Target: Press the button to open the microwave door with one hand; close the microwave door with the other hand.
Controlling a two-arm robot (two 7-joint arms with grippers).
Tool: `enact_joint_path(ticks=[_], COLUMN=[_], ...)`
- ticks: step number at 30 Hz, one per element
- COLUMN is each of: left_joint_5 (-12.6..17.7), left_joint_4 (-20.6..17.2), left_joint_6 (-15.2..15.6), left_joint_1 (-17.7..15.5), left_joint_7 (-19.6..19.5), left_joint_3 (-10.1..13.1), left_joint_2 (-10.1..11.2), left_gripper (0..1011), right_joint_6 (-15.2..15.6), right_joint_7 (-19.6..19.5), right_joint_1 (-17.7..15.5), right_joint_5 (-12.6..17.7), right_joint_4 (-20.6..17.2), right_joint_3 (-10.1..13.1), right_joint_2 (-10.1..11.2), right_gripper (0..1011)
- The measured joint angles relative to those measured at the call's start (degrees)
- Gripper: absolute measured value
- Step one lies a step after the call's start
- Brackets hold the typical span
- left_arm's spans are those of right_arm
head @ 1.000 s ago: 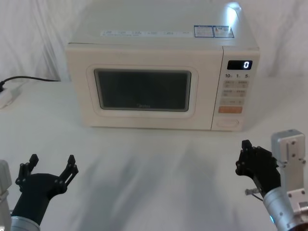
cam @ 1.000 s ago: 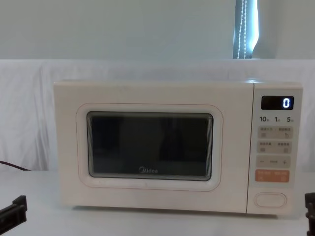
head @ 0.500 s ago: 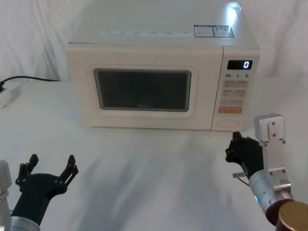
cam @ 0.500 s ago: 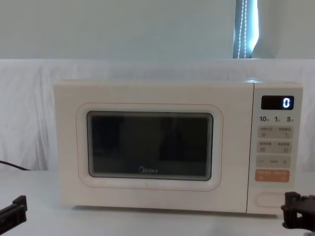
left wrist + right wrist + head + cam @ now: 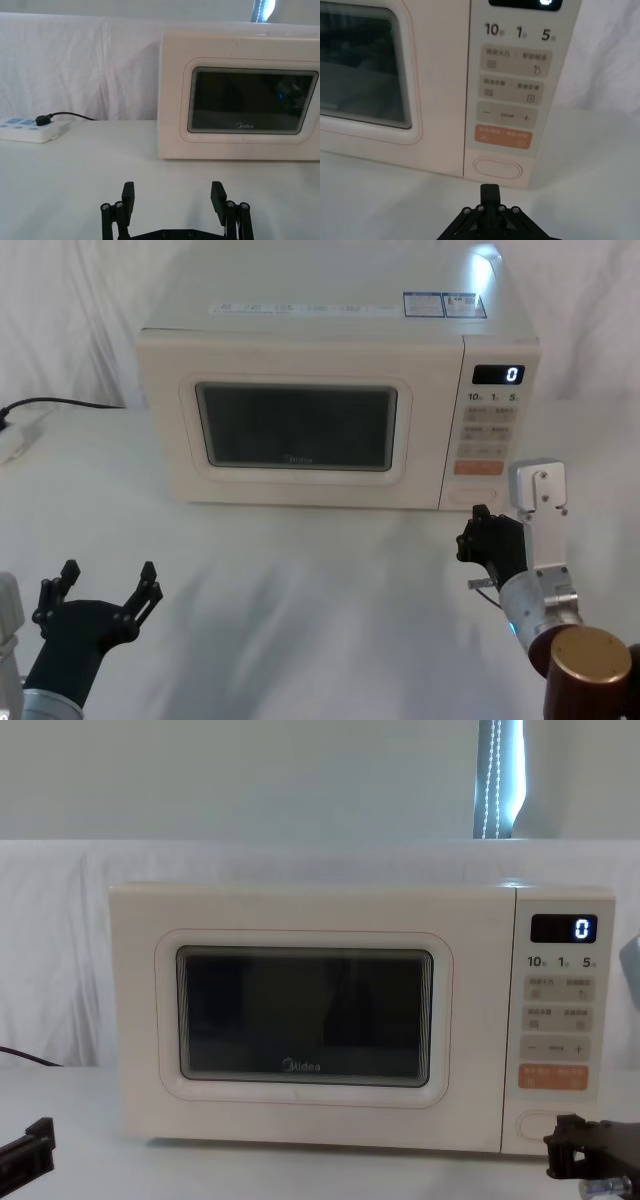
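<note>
Nearest, at seven o'clock in the head view, the left gripper (image 5: pixel 105 592) is parked low over the table (image 5: pixel 300 580) with its fingers spread wide and nothing between them; at four o'clock the right gripper (image 5: pixel 478 536) is held just short of the control panel, its fingers pressed together into one tip. Farther back, at twelve o'clock, the microwave (image 5: pixel 330 320) is seen with its door (image 5: pixel 300 430) shut flush; nothing is judged done yet, so the press, the swing open and the closing are all left. The button (image 5: pixel 498 168) is shown plainly by the right wrist view, directly ahead of the tip; a power strip (image 5: pixel 27 130) is shown by the left wrist view.
</note>
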Motion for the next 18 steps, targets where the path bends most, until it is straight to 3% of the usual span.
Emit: enact_joint_path(ticks=[18], left_joint_5=[0.0], left_joint_4=[0.0], left_joint_6=[0.0], left_joint_1=[0.0], left_joint_7=[0.0], left_joint_3=[0.0], left_joint_2=[0.0], left_gripper=[1001], right_joint_6=[-0.83], right_joint_7=[-0.05], right_joint_1=[5.48], right_joint_5=[0.62], right_joint_4=[8.41], right_joint_3=[2.47], right_joint_2=[-2.18], right_gripper=[0])
